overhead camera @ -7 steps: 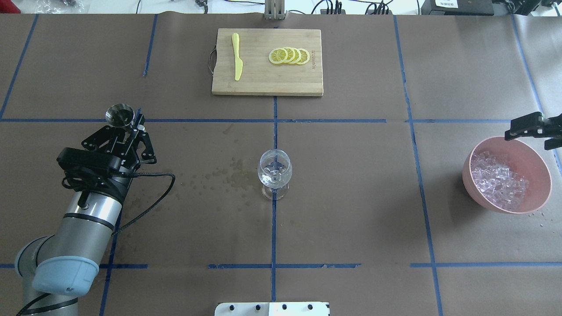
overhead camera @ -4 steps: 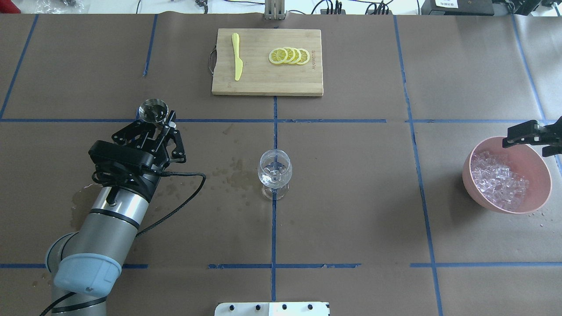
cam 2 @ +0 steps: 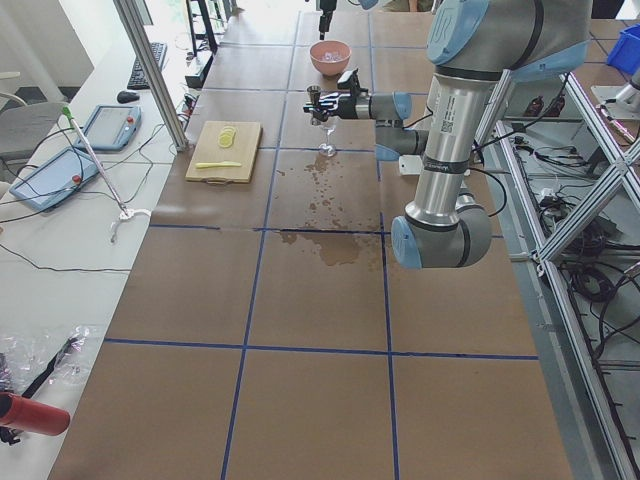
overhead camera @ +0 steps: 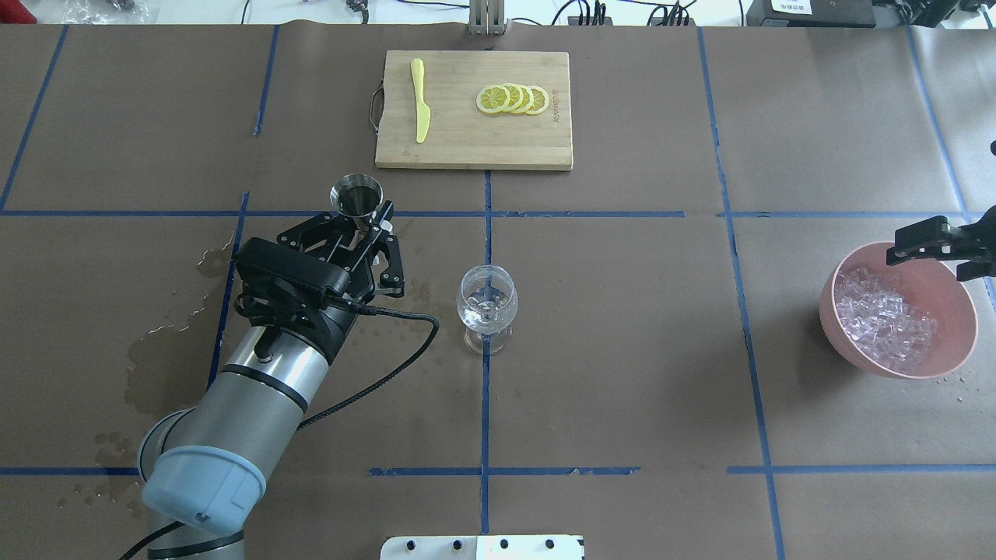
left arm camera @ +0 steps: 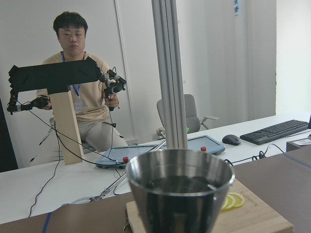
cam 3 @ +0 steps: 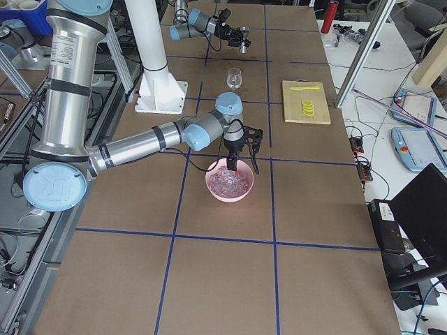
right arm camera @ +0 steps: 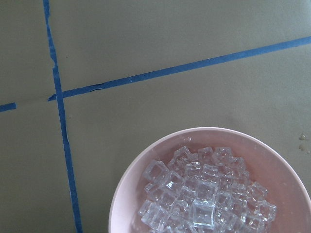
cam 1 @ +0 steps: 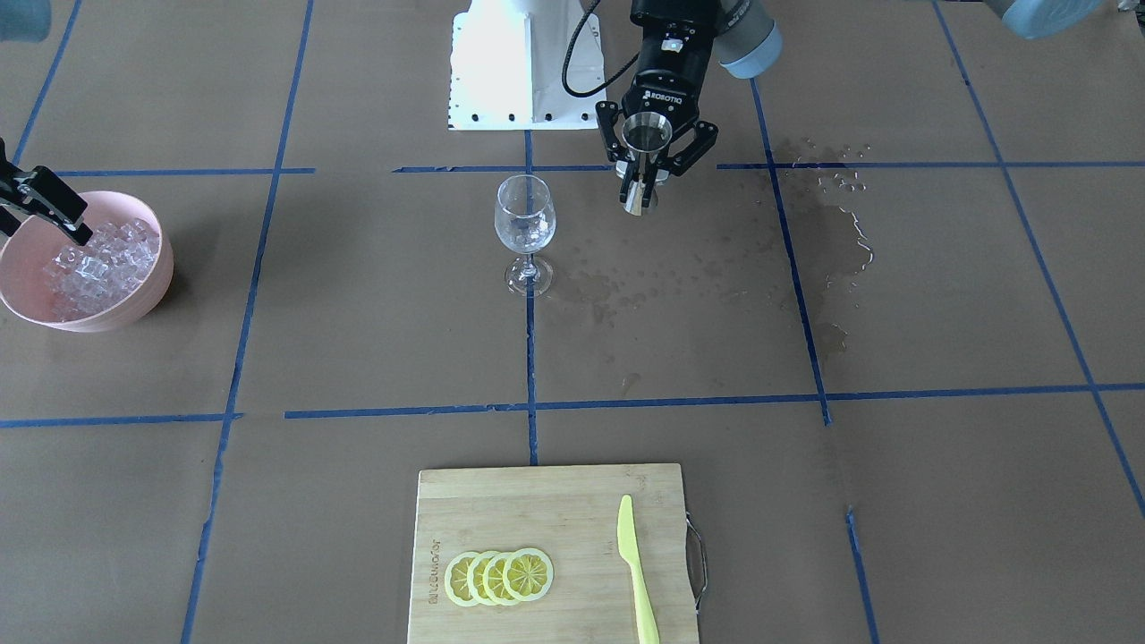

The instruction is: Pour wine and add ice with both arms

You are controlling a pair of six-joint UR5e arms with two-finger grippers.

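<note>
My left gripper is shut on the steel jigger, held upright above the table, to the left of and beyond the clear stemmed glass. Clear wine is in the jigger's upper cup. In the front-facing view the jigger hangs right of the glass. My right gripper is open and empty, over the far rim of the pink bowl. The bowl holds a heap of clear ice cubes, which also shows in the right wrist view.
A wooden cutting board at the far middle carries lemon slices and a yellow knife. Wet spill patches lie on the brown paper at the left. The white pedestal base stands at the near edge.
My left arm has carried the jigger to the right, toward the glass. My right gripper has shifted slightly over the bowl's rim.
</note>
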